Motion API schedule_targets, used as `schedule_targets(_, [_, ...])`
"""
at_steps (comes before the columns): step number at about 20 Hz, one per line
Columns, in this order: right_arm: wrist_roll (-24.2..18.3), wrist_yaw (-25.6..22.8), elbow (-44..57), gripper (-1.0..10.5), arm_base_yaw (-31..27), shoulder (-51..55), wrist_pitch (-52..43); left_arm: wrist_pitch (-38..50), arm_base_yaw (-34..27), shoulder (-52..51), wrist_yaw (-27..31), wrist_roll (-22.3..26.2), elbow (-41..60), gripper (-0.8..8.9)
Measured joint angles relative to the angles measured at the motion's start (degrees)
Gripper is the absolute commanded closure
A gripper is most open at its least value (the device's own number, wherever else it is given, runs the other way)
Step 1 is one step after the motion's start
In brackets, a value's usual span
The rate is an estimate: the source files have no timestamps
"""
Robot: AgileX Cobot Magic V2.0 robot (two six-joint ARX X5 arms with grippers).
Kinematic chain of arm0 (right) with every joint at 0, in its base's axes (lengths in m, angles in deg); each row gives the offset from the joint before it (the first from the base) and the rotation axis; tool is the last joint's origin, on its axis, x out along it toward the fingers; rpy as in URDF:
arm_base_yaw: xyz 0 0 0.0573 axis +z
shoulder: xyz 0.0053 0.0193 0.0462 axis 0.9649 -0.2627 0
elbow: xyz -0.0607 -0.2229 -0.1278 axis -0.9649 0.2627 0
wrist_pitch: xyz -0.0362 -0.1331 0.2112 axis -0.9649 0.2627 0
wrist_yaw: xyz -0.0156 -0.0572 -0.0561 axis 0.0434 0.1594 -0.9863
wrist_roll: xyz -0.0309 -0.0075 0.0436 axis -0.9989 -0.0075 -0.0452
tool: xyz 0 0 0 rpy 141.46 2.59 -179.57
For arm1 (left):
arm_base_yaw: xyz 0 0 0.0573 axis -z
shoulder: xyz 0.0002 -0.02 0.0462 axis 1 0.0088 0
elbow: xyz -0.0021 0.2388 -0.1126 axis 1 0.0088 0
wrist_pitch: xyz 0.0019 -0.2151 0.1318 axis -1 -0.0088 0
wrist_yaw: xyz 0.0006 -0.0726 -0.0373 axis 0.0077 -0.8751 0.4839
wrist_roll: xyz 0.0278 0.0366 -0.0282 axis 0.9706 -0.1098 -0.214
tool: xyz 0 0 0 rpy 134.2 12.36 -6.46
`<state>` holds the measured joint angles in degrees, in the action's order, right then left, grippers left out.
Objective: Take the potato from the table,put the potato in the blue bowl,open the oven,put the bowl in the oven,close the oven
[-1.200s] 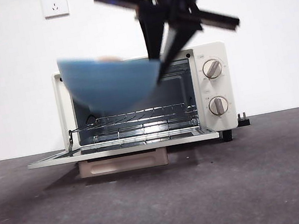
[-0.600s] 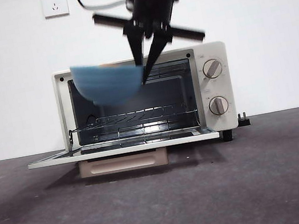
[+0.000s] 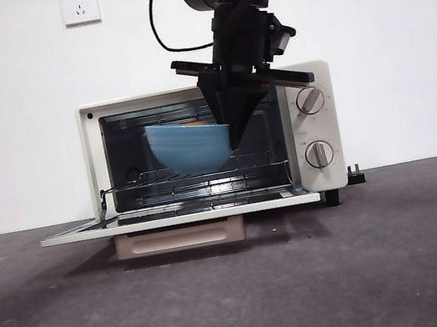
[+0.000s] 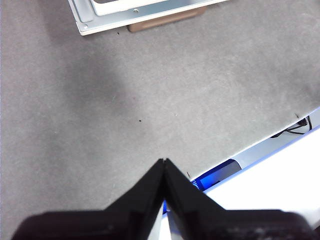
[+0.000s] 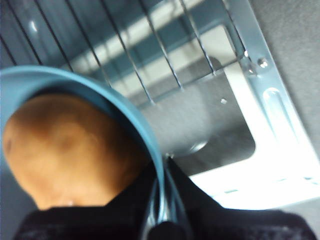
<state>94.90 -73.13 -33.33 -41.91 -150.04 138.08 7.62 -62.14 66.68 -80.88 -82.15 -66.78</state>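
Observation:
My right gripper (image 3: 234, 139) is shut on the right rim of the blue bowl (image 3: 188, 145) and holds it, slightly tilted, inside the mouth of the oven (image 3: 311, 113), just above the wire rack (image 3: 203, 170). The potato (image 5: 70, 150) lies in the bowl (image 5: 127, 107); the front view shows only an orange sliver of the potato (image 3: 193, 123) above the rim. The oven door (image 3: 177, 217) hangs flat open. My left gripper (image 4: 164, 163) is shut and empty above the bare table (image 4: 150, 90), off from the door's corner (image 4: 125, 12).
A beige tray (image 3: 181, 238) sits under the open door. Two knobs (image 3: 310, 101) are on the oven's right panel, and a plug (image 3: 356, 175) is behind it. The table edge (image 4: 260, 142) runs near the left gripper.
The right gripper has carried the bowl down and rightward from in front of the oven's upper left into the oven opening, close above the rack.

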Motion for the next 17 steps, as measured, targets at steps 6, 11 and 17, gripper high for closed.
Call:
schedule_targets(6, [6.6, -1.6, 0.0, 9.6, -2.3, 0.0, -2.3, 0.1, 0.0, 0.0, 0.0, 0.0, 0.0, 8.19])
schedule_targets(11, [8.0, -3.1, 0.0, 9.6, -3.3, 0.0, -2.3, 0.2, 0.0, 0.0, 0.0, 0.0, 0.0, 8.19])
schedule_targets(17, [7.6, -4.2, 0.0, 7.7, -3.8, 0.0, -2.3, 1.9, 0.0, 0.0, 0.0, 0.0, 0.0, 8.19])
